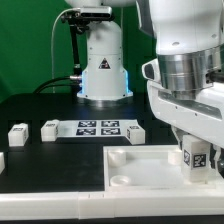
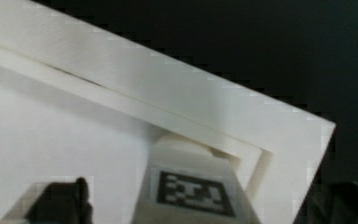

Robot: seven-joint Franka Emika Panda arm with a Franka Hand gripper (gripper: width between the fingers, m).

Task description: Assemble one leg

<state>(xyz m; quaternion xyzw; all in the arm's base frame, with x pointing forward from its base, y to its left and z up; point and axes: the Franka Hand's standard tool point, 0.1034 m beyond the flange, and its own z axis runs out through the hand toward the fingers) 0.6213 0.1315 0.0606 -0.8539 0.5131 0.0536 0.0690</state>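
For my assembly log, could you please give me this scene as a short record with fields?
claw: low over the plate's corner at the exterior view's right; it is not gripping
leg: upright at the claw's tips, tag towards the exterior camera
plate: large, white, flat on the black table
marker board: behind the plate
small white blocks: loose, either side of the marker board

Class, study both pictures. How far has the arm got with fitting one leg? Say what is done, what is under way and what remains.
Done: the leg stands at a corner of the white plate, away from the loose blocks beside the marker board.
In hand: the claw sits around it. The wrist view shows that it is not gripping.
Left: seating the leg, as no finished joint is visible.
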